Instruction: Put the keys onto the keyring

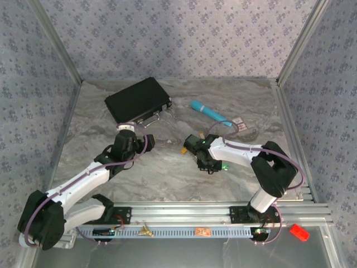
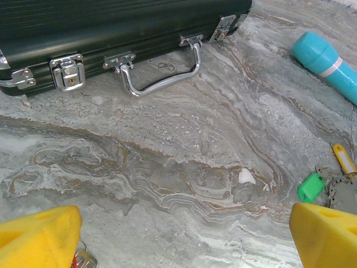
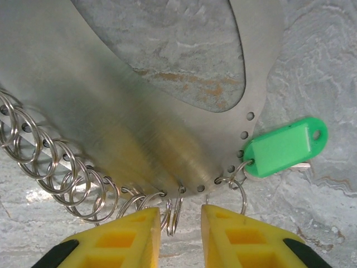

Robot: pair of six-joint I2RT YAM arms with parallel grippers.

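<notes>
Worktop of smooth marble, so little to stop the metal plate from sliding if pulled. Left gripper near the black case, jaws wide apart and holding nothing, giving no support to the plate. Right gripper low over the plate's edge, jaws narrowly apart, one thin wire ring of the keyring standing in the gap, not visibly pinched. Likely to slip out edge-on if squeezed off centre, or to twist and drag its neighbours. Also possible to catch the next ring, the one carrying the green key, just beside the right finger. Yellow key next to the green one, easy to knock away.

Hard to make out: most of the plate, cut off by the frame; metal blades of both keys, mostly covered; yellow key on a ring or loose, not clear; small red and silver piece by the left fingertip, cut off at the bottom, perhaps another key.
</notes>
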